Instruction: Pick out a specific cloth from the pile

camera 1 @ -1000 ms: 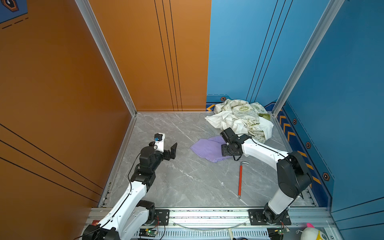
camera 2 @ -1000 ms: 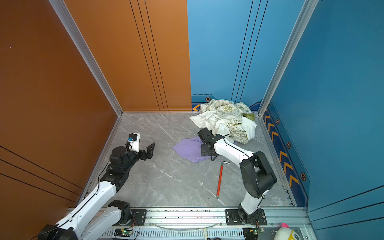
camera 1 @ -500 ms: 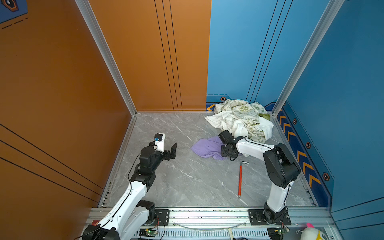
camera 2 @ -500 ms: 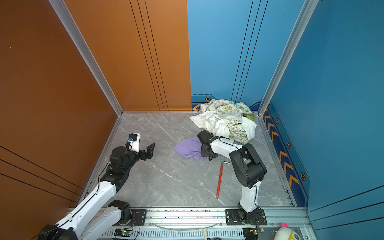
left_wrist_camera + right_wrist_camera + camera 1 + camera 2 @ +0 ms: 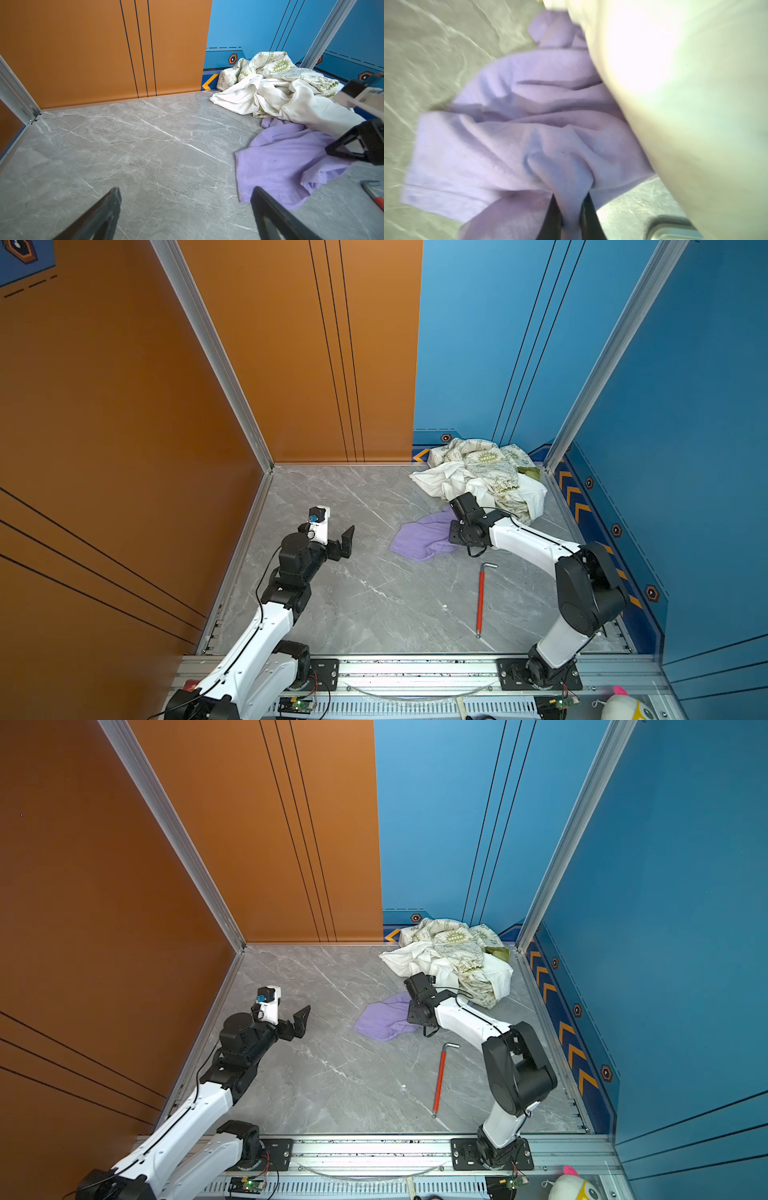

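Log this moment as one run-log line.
phase: grasp | right gripper: shut on the cloth | left gripper: open, apart from the cloth | the cloth: on grey surface, touching the pile

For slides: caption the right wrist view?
Right gripper shut on a fold of the lavender cloth, white fabric alongside.

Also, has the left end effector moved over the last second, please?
No. The left end effector holds the same spot, open, equally far from the left floor rail.
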You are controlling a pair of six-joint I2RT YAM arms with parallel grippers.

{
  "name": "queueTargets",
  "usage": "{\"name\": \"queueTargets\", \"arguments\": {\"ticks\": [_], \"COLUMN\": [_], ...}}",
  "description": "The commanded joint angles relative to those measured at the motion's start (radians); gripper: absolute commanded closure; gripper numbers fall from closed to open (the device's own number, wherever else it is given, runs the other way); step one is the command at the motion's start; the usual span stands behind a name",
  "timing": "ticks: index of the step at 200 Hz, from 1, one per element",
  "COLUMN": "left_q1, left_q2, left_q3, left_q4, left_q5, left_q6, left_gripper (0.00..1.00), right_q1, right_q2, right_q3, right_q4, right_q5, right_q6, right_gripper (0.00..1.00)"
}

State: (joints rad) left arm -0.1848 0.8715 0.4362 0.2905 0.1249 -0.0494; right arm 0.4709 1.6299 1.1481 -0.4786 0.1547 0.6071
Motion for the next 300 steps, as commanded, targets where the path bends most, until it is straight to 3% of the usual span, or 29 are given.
{"name": "queueTargets", "arguments": {"ticks": [1, 100, 190, 256, 300], "left_q1": [-0.013, -0.015, -0.025, -0.036, -0.044], "left_q2": [-0.013, -0.016, -0.017, -0.022, -0.025], "left_q3": [0.026, 0.026, 0.024, 0.023, 0.022], "left_q4": [-0.006, -0.006, -0.006, -0.007, -0.007], "left_q5": [0.015, 0.015, 0.016, 0.019, 0.019], "left_q6": [0.011, 0.012, 0.016, 0.022, 0.028], "left_gripper": [0.02, 0.02, 0.02, 0.02, 0.02], "right_q1": [-0.022, -0.183, -0.201, -0.202, -0.202], "right_q2": [-0.104, -0.386, -0.541, -0.544, -0.490], "right_q3": [0.020, 0.081, 0.115, 0.232, 0.371], "right_q4": [0.016, 0.094, 0.291, 0.371, 0.370], "right_q5": [0.018, 0.001, 0.047, 0.176, 0.184], "right_q6": [0.008, -0.037, -0.159, -0.310, -0.349], "right_gripper": [1.00, 1.00, 1.00, 1.00, 1.00]}}
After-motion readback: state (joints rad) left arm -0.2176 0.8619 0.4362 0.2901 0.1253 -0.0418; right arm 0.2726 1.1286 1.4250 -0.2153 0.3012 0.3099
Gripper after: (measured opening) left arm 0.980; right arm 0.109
